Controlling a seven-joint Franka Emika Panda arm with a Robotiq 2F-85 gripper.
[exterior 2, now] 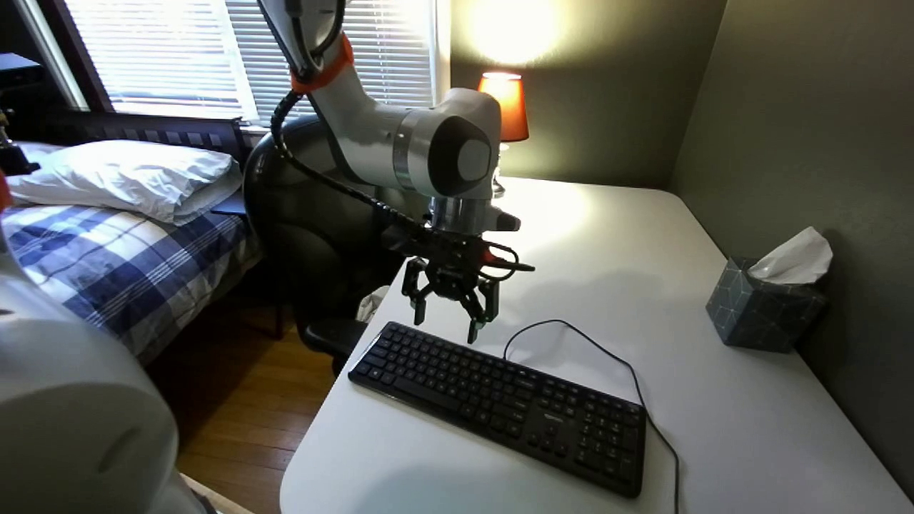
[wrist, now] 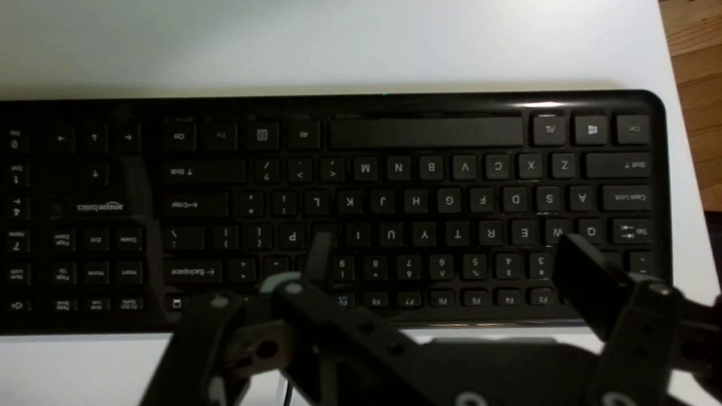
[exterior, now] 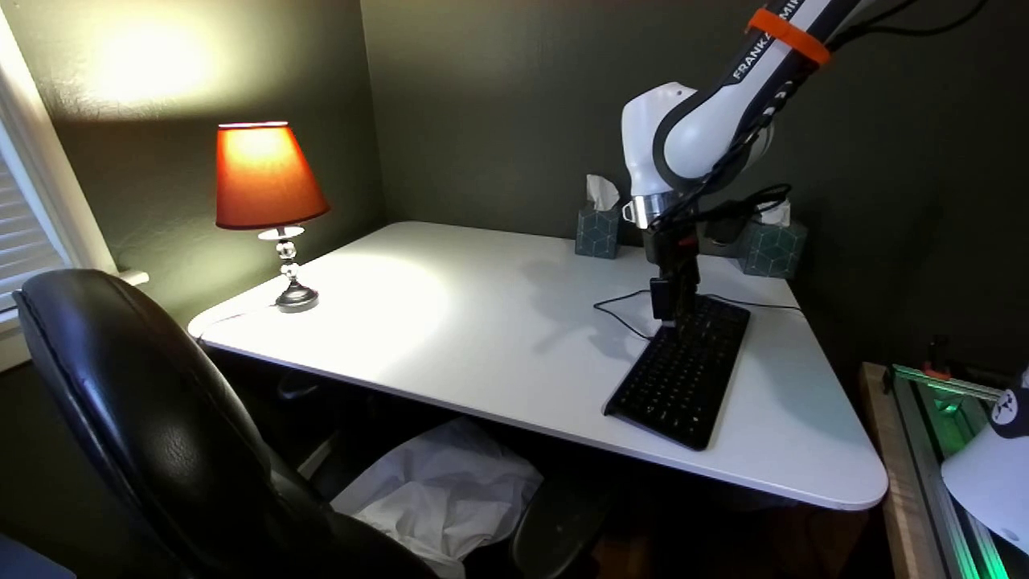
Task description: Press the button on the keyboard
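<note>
The black keyboard (exterior: 679, 386) lies flat on the white table, and it also shows in an exterior view (exterior 2: 500, 403). Its keys stand upside down in the wrist view (wrist: 428, 200). My gripper (exterior 2: 446, 325) is open and empty, pointing down above the keyboard's long edge on the cable side. In the wrist view the gripper's fingers (wrist: 445, 239) are wide apart, one near the O and P keys, one near W and Q. The fingertips look apart from the keys; the exact height is hard to tell. The gripper (exterior: 669, 314) partly hides the keyboard's far end in an exterior view.
A thin black cable (exterior 2: 607, 350) curves from the keyboard over the white table (exterior: 498, 338). Tissue boxes (exterior: 597, 233) (exterior: 773, 249) stand near the wall. An orange lamp (exterior: 265, 181) stands at the far table end. A black chair (exterior: 145, 418) stands at the table's side.
</note>
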